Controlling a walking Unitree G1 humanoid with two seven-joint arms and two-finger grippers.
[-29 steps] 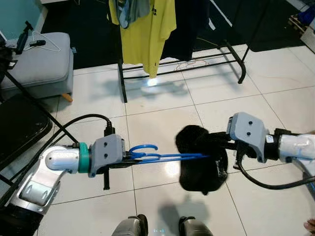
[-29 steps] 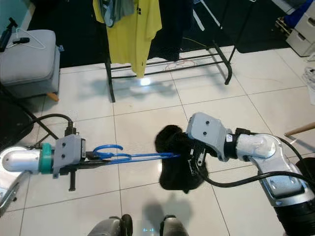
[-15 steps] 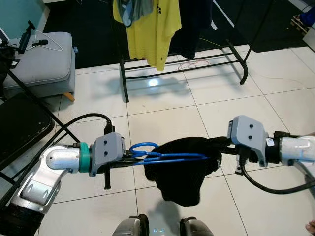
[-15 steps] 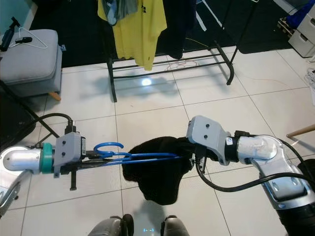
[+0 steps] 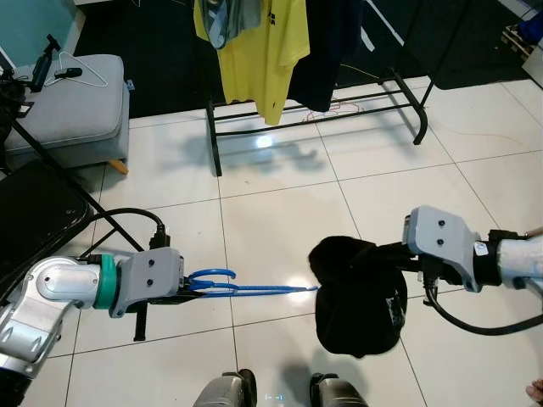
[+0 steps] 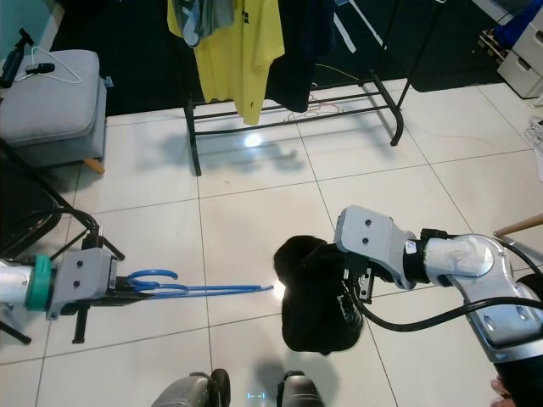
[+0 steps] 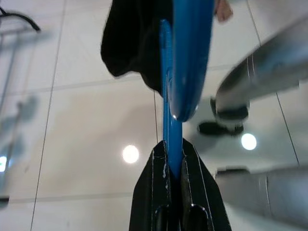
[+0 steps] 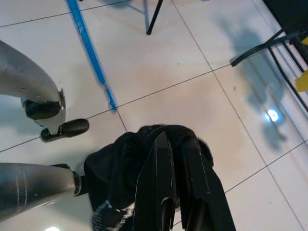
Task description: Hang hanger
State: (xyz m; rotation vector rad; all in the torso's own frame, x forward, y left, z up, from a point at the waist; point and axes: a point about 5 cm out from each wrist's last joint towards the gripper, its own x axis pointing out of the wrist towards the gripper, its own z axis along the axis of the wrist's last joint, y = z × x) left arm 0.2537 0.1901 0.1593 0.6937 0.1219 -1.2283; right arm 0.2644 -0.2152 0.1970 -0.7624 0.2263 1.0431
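Note:
A blue plastic hanger (image 5: 254, 289) sticks out level over the tiled floor, and my left gripper (image 5: 188, 287) is shut on its hook end. Along the left wrist view the hanger (image 7: 182, 72) runs out from the closed gripper (image 7: 173, 150). A bunched black garment (image 5: 355, 297) hangs from my right gripper (image 5: 394, 262), which is shut on its cloth. The hanger's far tip ends just beside the garment, apart from it. In the right wrist view the garment (image 8: 122, 166) drapes around the gripper (image 8: 175, 138), with the hanger (image 8: 89, 48) off to one side.
A black clothes rack (image 5: 314, 114) stands ahead with a yellow T-shirt (image 5: 259, 42) and dark clothes on it. A grey ottoman (image 5: 72, 102) carrying a white hanger sits far left, and black stand legs (image 5: 51, 178) cross the floor there. My feet (image 5: 276, 392) show below.
The left arm has drawn back to the left, pulling the hanger away from above the black garment. The garment, spread beneath the hanger half a second ago, now hangs bunched from the right gripper.

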